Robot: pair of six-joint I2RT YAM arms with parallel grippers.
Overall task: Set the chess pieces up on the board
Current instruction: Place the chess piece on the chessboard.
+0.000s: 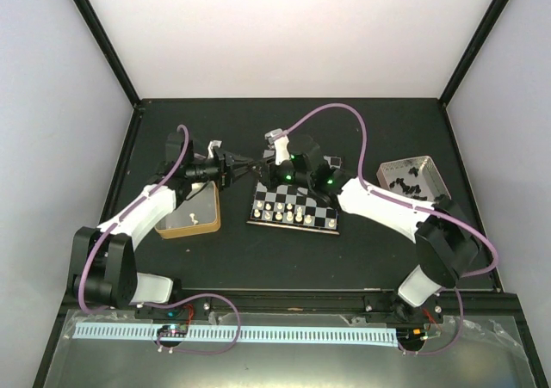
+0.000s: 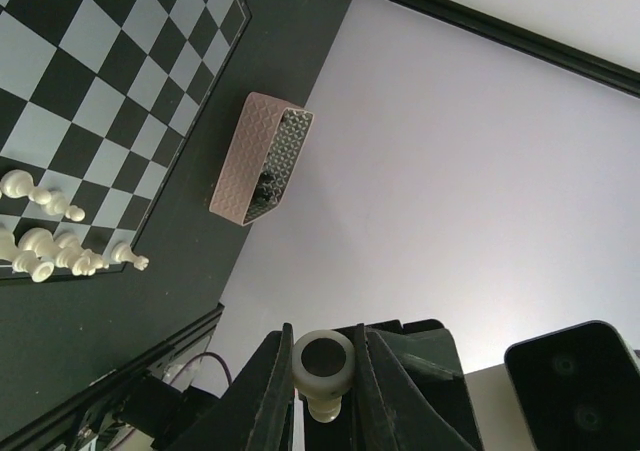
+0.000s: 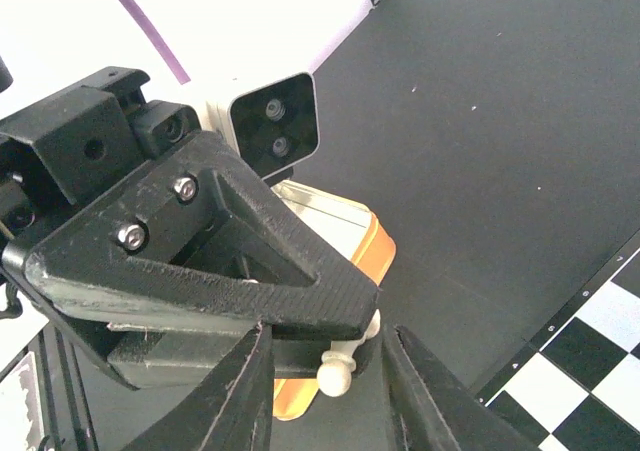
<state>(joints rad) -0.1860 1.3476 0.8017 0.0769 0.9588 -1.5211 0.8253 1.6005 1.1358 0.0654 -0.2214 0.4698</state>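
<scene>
Left claw [image 2: 325, 339] clamped on a white chess piece [image 2: 322, 363] at bottom centre of its wrist view, right claw [image 3: 325, 333] parted, fingers standing clear either side of that piece, board [image 1: 320, 218] lower right of both in the overhead view, other white pieces [image 2: 50, 256] along its edge.

Board [image 1: 320, 206] between left tin [image 1: 212, 218] and right tin [image 1: 424, 166]; pieces [image 1: 288, 217] on it.
</scene>
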